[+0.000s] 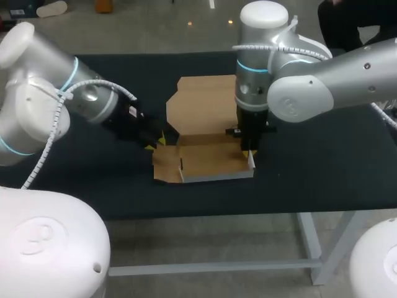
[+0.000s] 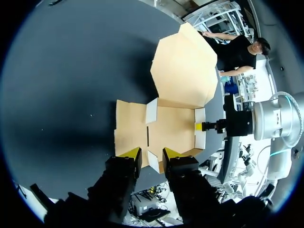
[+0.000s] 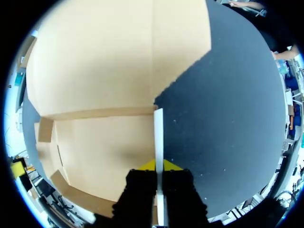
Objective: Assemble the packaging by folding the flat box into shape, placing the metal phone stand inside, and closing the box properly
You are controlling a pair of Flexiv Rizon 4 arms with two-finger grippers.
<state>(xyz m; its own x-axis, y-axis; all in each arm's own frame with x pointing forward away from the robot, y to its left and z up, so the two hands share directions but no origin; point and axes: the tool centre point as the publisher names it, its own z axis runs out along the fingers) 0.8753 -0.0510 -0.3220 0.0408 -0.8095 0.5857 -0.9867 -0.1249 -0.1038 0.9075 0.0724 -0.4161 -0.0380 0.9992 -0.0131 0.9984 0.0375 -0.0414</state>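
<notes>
The brown cardboard box lies half folded at the table's middle, its wide lid flap spread flat behind it. My right gripper stands over the box's right side, shut on the upright right wall, whose white edge runs between its yellow tips. My left gripper is at the box's left end, open. In the left wrist view a small corner flap sits between its spread fingers with gaps on both sides. The box's left panel lies flat. No phone stand is in view.
The box rests on a table covered in black cloth, with bare cloth to the left, right and front of it. The table's front edge runs close below the box.
</notes>
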